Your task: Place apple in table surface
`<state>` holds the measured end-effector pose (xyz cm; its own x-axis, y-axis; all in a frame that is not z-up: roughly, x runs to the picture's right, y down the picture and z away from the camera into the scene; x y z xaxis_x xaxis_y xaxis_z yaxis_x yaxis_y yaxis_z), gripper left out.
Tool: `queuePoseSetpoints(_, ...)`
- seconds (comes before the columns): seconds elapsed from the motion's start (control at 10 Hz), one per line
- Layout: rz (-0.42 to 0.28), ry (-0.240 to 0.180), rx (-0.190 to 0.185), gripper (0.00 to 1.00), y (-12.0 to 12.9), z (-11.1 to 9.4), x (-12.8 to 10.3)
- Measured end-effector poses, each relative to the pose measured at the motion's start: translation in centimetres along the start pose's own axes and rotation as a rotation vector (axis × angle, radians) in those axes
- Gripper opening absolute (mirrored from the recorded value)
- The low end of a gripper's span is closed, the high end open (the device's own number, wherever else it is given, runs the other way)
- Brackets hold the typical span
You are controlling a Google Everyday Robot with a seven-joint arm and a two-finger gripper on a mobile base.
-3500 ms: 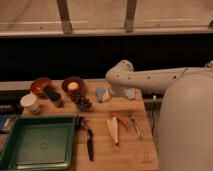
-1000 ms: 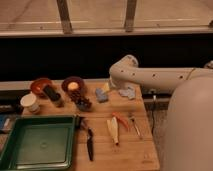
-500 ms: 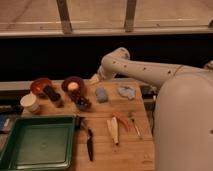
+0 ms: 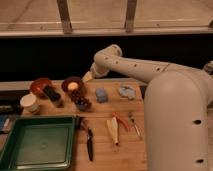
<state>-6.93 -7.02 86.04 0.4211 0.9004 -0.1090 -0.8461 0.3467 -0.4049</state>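
Over the last seconds my arm has swung left from the bench's right part, and my end effector (image 4: pixel 88 76) now hangs just beside the right rim of the brown bowl (image 4: pixel 63 84), above the back of the bench (image 4: pixel 106 156). Whether the end effector is spread or pressed together I cannot tell. The apple (image 4: pixel 73 86) lies inside that bowl, not yet picked up, so I judge the task to be at the approach step, with grasping, lifting and placing on bare wood outstanding.

The table surface (image 4: pixel 125 155) carries a green tray (image 4: pixel 37 120), cup (image 4: pixel 30 102) and knife (image 4: pixel 90 146); the hand (image 4: pixel 88 76) hangs above its rear.
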Motion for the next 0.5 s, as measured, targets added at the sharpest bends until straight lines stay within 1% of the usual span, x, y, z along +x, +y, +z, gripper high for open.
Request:
queuePoseSetpoints(0.1, -0.002, 0.000, -0.005, 0.80, 0.4, 0.1, -0.1)
queuePoseSetpoints(0.3, -0.015, 0.004, 0.005, 0.80, 0.2, 0.1, -0.1)
queuePoseSetpoints(0.5, -0.066, 0.020, -0.020, 0.80, 2.1, 1.6, -1.2)
